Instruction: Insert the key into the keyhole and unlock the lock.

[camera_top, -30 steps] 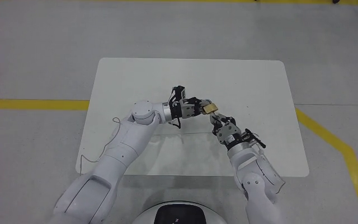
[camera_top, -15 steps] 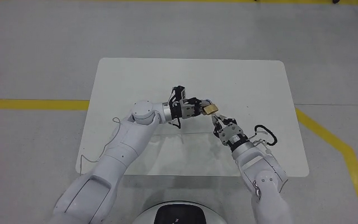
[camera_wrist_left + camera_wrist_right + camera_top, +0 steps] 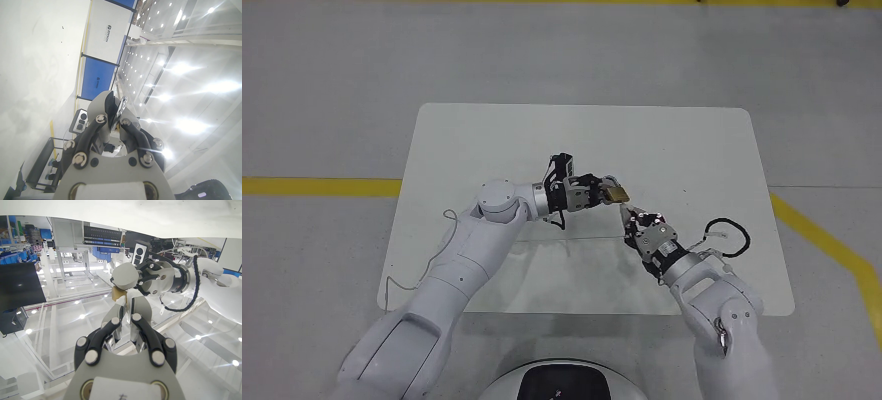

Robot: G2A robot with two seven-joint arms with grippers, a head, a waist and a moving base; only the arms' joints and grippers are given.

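- The left hand (image 3: 602,188) is pressed together on the lock (image 3: 616,191). It holds the lock in the air above the middle of the bench (image 3: 492,140), brass body outward, toward the other arm.
- In the left wrist view a bright silver piece (image 3: 121,106), seemingly the lock's shackle, sits edge-on between that hand's pads.
- The right hand (image 3: 127,301) is nearly closed and pinches a thin pale sliver, which I take for the key (image 3: 126,303).
- Key relation: the lock lies straight ahead of the right hand's fingertips, just beyond them, touching or all but touching. In the top view the two hands meet tip to tip, the right one coming from the robot's side.
- The key's long axis appears to run along the right hand's fingers and to point into the brass body.
- The keyhole is hidden behind fingers, so I cannot tell whether the key tip is seated or only at the face.
- Judgement: the right hand is the working one and the left only braces. The coming move calls for a push along the key's axis, then a twist about it. Any tilt between key and lock risks jamming.
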